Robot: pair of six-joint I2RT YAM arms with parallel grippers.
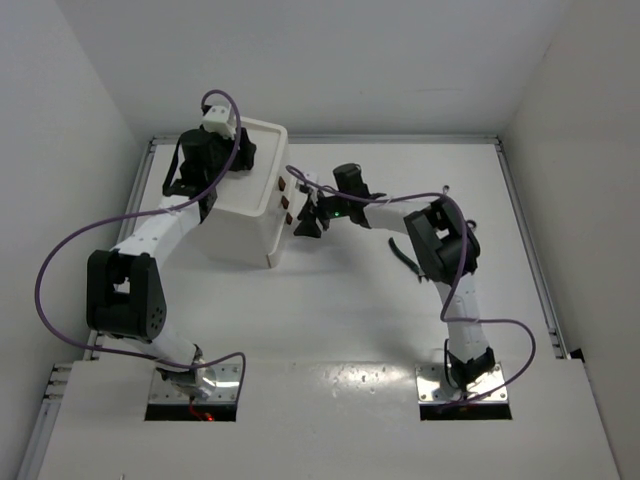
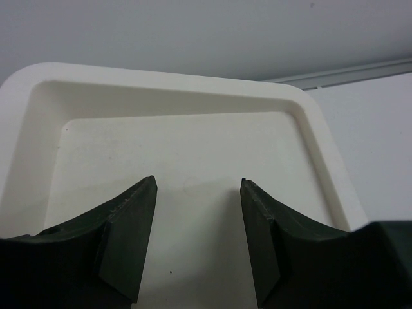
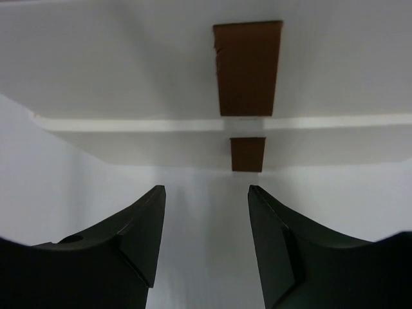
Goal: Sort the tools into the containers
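Nearest, dark two-finger right gripper [image 3: 206, 188]: half-parted, empty. Centre it on upper dark brown rectangular knob [image 3: 248, 67] of shallow white drawer [image 3: 129, 64]; close only once around knob, then pull level. Use dark left gripper [image 2: 199, 179], likewise parted and empty above recessed tray top [image 2: 161, 80] of white plastic box [image 1: 240, 225], as brace. Note dark pliers-like tool [image 1: 404, 256] lying on white table [image 1: 330, 310] beside right arm.

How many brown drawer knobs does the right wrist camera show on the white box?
2. One knob sits higher in the picture, the other knob just below it, both ahead of the open right gripper. More may lie outside this view.
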